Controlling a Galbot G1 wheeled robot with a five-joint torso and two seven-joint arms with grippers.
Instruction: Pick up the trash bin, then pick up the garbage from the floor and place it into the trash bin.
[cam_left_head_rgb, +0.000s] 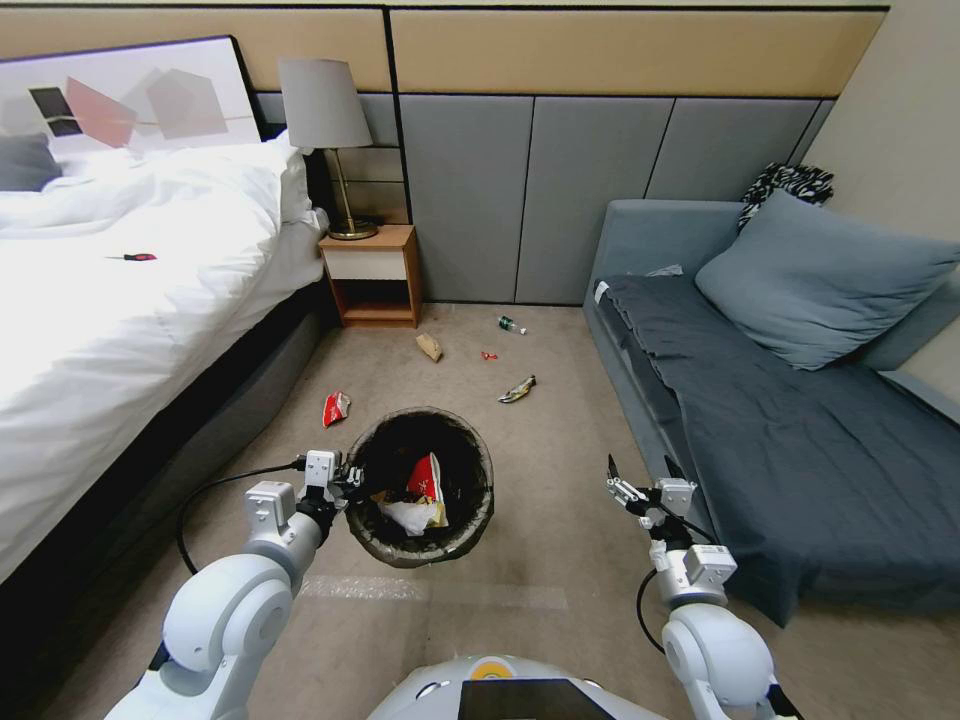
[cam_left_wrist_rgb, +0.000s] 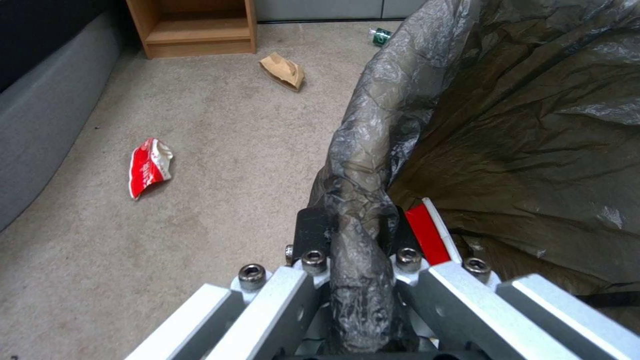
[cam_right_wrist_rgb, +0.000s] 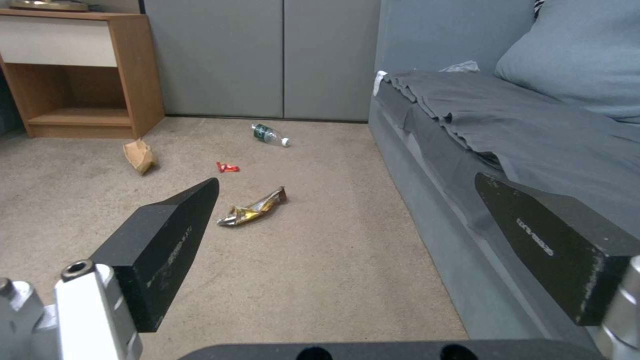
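The left end effector (cam_left_head_rgb: 345, 487) is clamped on the near-left rim of the trash bin (cam_left_head_rgb: 478, 520), its fingers (cam_left_wrist_rgb: 311, 235) pinching the dark bag (cam_left_wrist_rgb: 507, 130) where it folds over the edge. In the head view the bin sits just ahead of the robot, left of centre; whether its base touches the floor (cam_left_head_rgb: 560, 560) cannot be told. Inside it lie a red-and-white packet (cam_left_head_rgb: 426, 476), crumpled white tissue (cam_left_head_rgb: 408, 515) and a bit of yellow wrapper (cam_left_head_rgb: 436, 514).

The right end effector (cam_left_head_rgb: 640, 472) hangs to the right of the bin, close beside the front edge of the grey sofa (cam_left_head_rgb: 800, 470). Its two black fingers (cam_right_wrist_rgb: 167, 240) are spread wide with nothing between them, and it points along the carpet towards the far wall.

Litter lies scattered on the floor beyond the bin. Closest, to the bin's left and near the bed (cam_left_head_rgb: 120, 300), is a crumpled red-and-white wrapper (cam_left_head_rgb: 336, 407). Ahead and to the right lies a shiny gold wrapper (cam_left_head_rgb: 517, 389), well apart from the bin. Farther on is a tiny red scrap (cam_left_head_rgb: 489, 355), and left of it a flat brown paper bag (cam_left_head_rgb: 429, 346). Farthest is a small green bottle (cam_left_head_rgb: 511, 324) lying on its side near the wall panels.

At the back, a wooden nightstand (cam_left_head_rgb: 370, 275) stands between bed and wall, with a lamp (cam_left_head_rgb: 325, 140) on top. A red-handled tool (cam_left_head_rgb: 133, 257) rests on the white bedding, and a blue-grey pillow (cam_left_head_rgb: 820, 275) lies on the sofa.
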